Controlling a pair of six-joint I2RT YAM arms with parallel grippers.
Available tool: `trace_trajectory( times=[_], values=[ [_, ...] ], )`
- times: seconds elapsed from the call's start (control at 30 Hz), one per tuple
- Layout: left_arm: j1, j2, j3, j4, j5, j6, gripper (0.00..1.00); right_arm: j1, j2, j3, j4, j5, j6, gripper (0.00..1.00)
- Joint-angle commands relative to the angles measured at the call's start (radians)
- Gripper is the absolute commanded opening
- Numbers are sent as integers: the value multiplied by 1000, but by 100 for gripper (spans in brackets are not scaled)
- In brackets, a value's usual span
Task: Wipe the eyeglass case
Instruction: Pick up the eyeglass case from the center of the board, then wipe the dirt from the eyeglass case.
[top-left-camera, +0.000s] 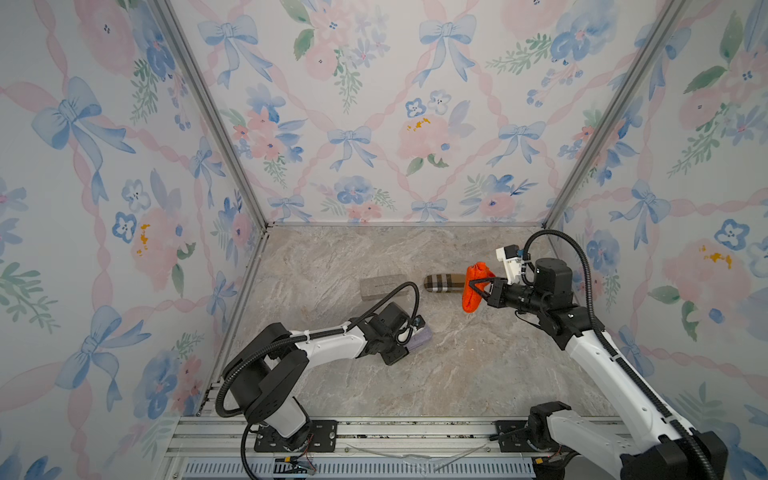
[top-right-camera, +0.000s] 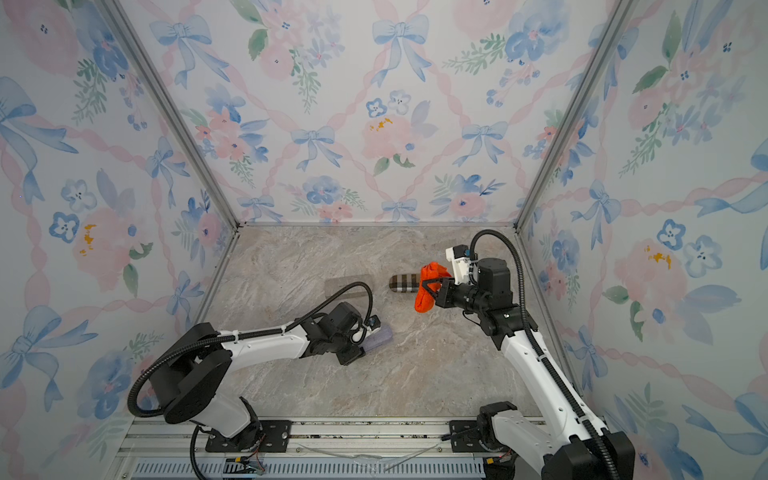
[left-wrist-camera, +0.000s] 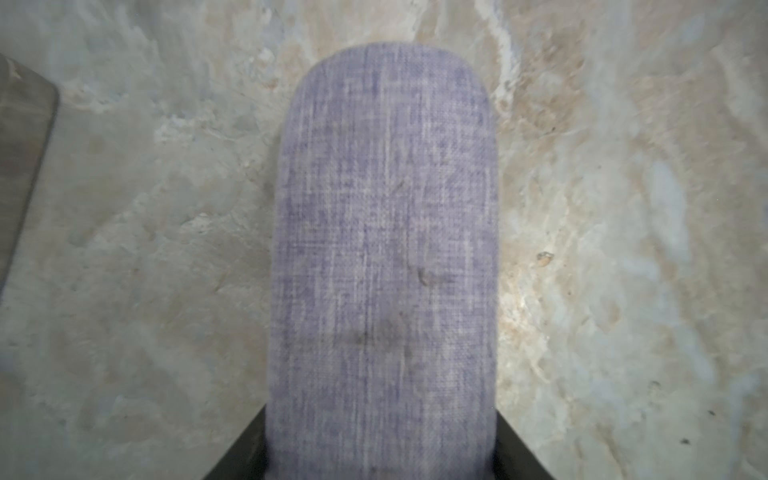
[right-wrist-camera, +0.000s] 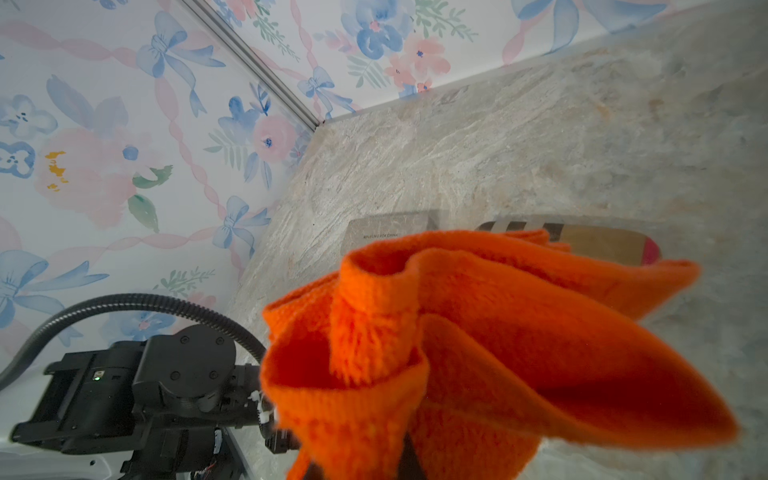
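The left pincer (left-wrist-camera: 382, 413) hangs low over the table (top-left-camera: 457, 374), its two dark fingers (left-wrist-camera: 245, 457) standing one on each side of the purple glasses case (left-wrist-camera: 384, 249). The case runs straight out between them and well past their tips. They look to be right against its sides, but I cannot tell whether they are truly squeezing it or only flanking it. I take this as the steadying hold, so the case will not skate about under a cloth.

The right pincer (top-left-camera: 473, 291) is pressed together on an orange cloth (right-wrist-camera: 478, 353), pinching a bunched fold and holding it up off the table, ready to come across. Just beyond that pincer lies a plaid case (top-left-camera: 444, 282), with a grey box-shaped case (top-left-camera: 382, 286) farther on. Both are apart from the left pincer and neither is being handled, so I judge the purple one to be the case meant.

That case lies flat, long and narrow with a rounded far end. It is covered in a woven lilac-grey fabric, with a few faint dark smudges near the pincer's end.
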Motion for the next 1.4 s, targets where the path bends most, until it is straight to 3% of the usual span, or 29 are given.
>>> trace_trajectory(
  times=[0.0, 0.17, 0.3, 0.37, 0.53, 0.63, 0.7, 0.9, 0.97, 1.1, 1.27, 1.37],
  values=[
    [-33, -92, 85, 8, -40, 11, 19, 55, -21, 32, -185, -42, -38, 0],
    [-89, -101, 187, 10, -64, 58, 16, 252, 48, -17, -3, -40, 86, 0],
    [-114, -114, 209, 56, -89, 52, 14, 370, 191, -43, 265, -119, 290, 0],
    [-114, -143, 196, 91, -83, 46, 14, 401, 228, -30, 261, -147, 285, 0],
    [-115, -213, 161, 116, -96, 42, 14, 252, 176, 34, -120, -108, 32, 0],
    [-116, -238, 144, 126, -100, 45, 14, 175, 150, 71, -238, -97, -52, 0],
    [-115, -242, 137, 143, -97, 47, 14, 193, 153, 82, -236, -76, -48, 0],
    [-106, -245, 128, 198, -97, 26, 13, 407, 190, 53, 33, -56, 134, 0],
    [-95, -255, 124, 198, -86, 19, 13, 370, 172, 42, 7, -61, 116, 0],
    [-72, -288, 92, 219, -72, 2, 14, 182, 136, 54, -166, -59, 20, 0],
    [-69, -289, 94, 221, -64, -12, 13, 184, 127, 111, -206, -5, -29, 0],
    [-70, -280, 93, 197, -93, 15, 13, 100, 151, 203, -323, 61, -87, 0]
  ],
)
